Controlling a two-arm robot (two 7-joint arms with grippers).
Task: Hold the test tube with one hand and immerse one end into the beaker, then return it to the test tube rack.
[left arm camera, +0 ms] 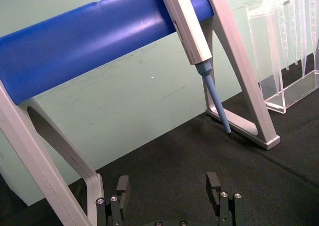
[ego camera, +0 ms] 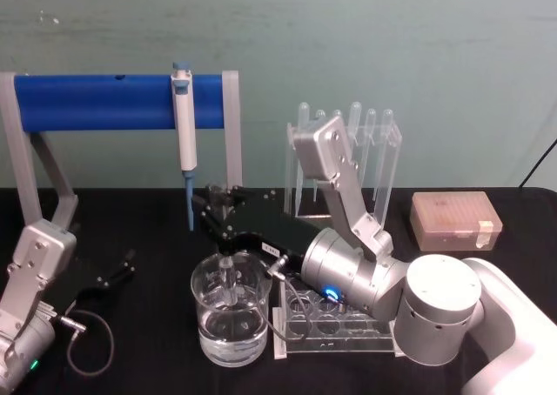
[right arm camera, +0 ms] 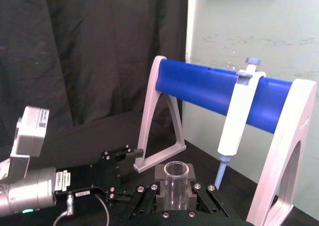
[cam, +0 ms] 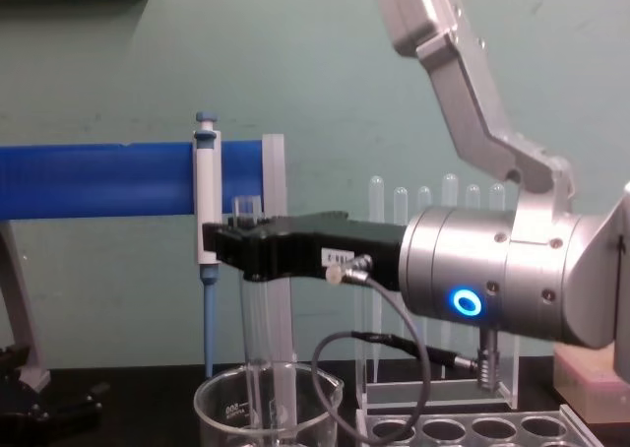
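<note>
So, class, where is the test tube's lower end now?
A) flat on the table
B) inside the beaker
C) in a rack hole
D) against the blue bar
B: the right gripper holds the test tube upright, its lower end inside the beaker; the left gripper is parked open at the left.

A lab (black-draped table (ego camera: 130,225)): pipettor (ego camera: 184,125) hung on a blue stand (ego camera: 96,102), glass beaker (ego camera: 209,330), test tube rack (ego camera: 365,338).
</note>
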